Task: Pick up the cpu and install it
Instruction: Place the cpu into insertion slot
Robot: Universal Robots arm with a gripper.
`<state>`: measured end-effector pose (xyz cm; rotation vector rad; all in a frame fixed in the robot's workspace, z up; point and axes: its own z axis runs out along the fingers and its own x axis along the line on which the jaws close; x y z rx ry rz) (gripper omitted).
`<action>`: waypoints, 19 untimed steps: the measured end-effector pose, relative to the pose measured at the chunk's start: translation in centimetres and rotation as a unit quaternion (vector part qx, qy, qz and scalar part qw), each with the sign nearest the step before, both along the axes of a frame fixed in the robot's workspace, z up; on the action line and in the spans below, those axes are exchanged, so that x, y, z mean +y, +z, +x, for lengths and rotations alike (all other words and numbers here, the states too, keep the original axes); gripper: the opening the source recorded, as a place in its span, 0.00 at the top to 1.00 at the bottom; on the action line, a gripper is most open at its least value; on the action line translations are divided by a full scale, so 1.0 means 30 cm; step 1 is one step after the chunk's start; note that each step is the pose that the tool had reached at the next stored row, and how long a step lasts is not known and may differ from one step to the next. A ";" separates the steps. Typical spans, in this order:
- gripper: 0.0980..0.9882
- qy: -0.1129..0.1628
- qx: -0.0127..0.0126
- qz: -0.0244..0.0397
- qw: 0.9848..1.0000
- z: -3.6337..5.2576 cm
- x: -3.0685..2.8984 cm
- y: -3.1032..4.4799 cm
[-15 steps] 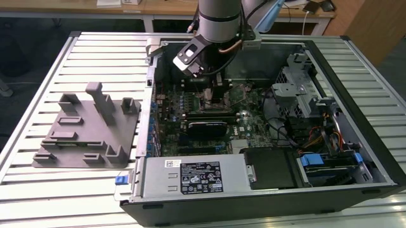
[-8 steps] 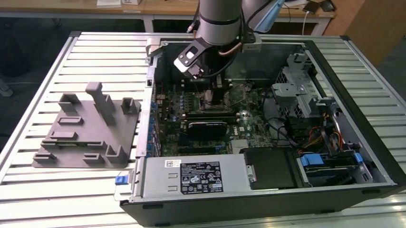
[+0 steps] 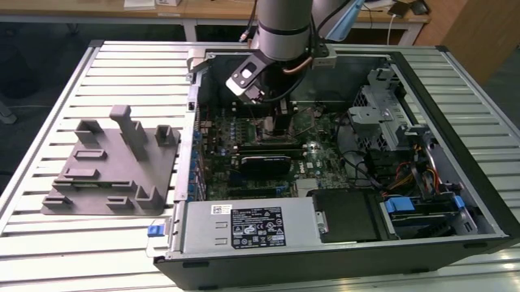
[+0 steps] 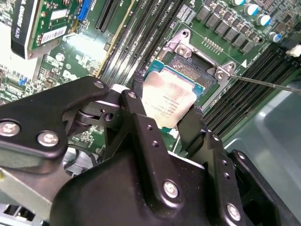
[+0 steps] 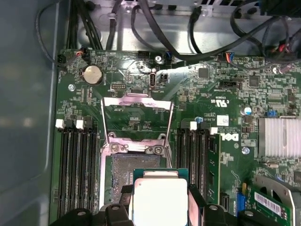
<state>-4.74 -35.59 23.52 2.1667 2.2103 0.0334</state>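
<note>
The cpu (image 4: pixel 168 100) is a flat square chip with a shiny silver top and a thin green rim. My gripper (image 4: pixel 167 109) is shut on it, one black finger (image 4: pixel 140 117) on each side. The chip hangs slightly tilted, just above the open motherboard socket (image 4: pixel 196 66), overlapping part of it. In the first wrist view the cpu (image 5: pixel 160 200) covers one end of the socket (image 5: pixel 121 173), and the metal load plate (image 5: pixel 136 117) stands flipped open beyond it. In the exterior view my gripper (image 3: pixel 279 121) reaches down into the open computer case, over the motherboard.
Memory slots (image 5: pixel 75 169) flank the socket on both sides. A thin metal lever (image 4: pixel 268 84) sticks out beside it. Black cables (image 5: pixel 155 33) run along the case wall. The grey fixture block (image 3: pixel 114 164) sits on the slatted table at the exterior view's left. Drive cages (image 3: pixel 382 115) stand at its right.
</note>
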 end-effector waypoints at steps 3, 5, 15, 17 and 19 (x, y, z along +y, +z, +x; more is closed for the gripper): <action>0.50 0.004 0.000 0.001 1.000 0.007 0.000 -0.003; 0.50 0.004 0.000 0.002 1.000 0.010 0.002 -0.006; 0.50 0.003 0.000 0.003 1.000 0.012 0.028 -0.021; 0.50 0.002 0.000 0.003 1.000 0.011 0.033 -0.025; 0.50 0.001 0.000 0.003 1.000 0.012 0.035 -0.030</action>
